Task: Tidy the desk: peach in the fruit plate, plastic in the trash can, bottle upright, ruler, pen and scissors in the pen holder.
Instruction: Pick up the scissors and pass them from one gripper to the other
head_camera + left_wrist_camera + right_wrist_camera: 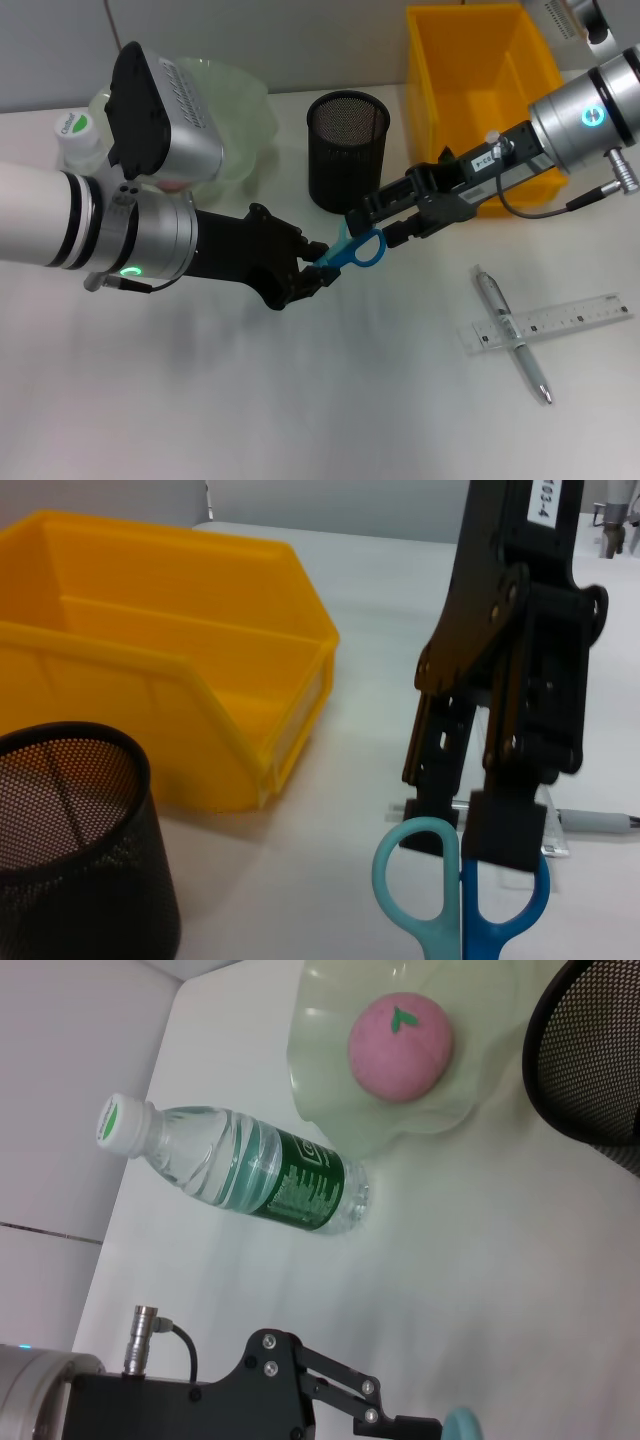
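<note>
On the white desk, only the left gripper apparently grips scissors.

Left arm hides most of bottle and fruit plate beside pen holder; scissors blades unseen.

- The pen holder stands at the middle back of the table.
- The trash can is to its right, and the fruit plate to its left.
- The peach lies in the fruit plate.
- The bottle stands upright just left of the plate.
- The scissors are in front of the pen holder, between the two grippers.
- At front right, the pen lies across the ruler.
</note>
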Motion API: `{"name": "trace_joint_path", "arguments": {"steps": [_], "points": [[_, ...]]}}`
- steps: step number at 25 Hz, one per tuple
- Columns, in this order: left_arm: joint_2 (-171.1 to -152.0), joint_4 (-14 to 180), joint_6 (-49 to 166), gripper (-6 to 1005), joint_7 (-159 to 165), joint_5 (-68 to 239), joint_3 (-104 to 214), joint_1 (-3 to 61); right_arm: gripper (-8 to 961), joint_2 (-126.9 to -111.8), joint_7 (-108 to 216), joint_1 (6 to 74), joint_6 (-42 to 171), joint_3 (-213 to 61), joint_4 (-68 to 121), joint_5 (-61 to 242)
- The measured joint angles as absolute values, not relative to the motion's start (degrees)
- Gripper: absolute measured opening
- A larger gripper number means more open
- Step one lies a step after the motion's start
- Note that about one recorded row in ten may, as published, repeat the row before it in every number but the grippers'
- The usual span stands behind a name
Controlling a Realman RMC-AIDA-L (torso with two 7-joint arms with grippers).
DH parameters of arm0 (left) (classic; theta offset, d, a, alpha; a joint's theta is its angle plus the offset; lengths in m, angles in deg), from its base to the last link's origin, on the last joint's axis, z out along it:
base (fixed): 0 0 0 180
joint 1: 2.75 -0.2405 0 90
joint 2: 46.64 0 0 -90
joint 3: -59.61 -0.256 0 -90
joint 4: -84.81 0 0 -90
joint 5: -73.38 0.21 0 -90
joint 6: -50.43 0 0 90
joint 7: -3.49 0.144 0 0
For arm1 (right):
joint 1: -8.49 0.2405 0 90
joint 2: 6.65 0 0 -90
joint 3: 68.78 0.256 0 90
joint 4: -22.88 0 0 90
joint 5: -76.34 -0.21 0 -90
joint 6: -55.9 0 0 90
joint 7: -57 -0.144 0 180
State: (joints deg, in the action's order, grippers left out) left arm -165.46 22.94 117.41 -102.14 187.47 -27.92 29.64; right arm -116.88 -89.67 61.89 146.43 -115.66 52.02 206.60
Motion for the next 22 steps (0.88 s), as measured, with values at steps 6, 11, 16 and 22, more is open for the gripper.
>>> {"name": "trace_joint_path", "arguments": {"steps": [6,11,16,22], "points": [[-165.46,22.94,116.85,245,-102.68,187.45,-28.01,30.03,747,-117.39,-89.68,61.92,145.18,-115.69,51.98,206.6],[-165.46,22.94,116.93,245,-102.81,187.45,-28.2,30.22,747,-117.59,-89.69,61.93,144.5,-115.71,51.85,206.6],[-165.46,23.33,116.94,243,-102.83,187.45,-28.27,30.51,747,-118.14,-89.4,61.89,143.92,-115.72,51.79,206.59],[-165.46,24.24,116.94,244,-102.86,187.46,-28.37,31.07,746,-118.35,-89.18,61.94,143.37,-115.77,51.79,206.59]]}}
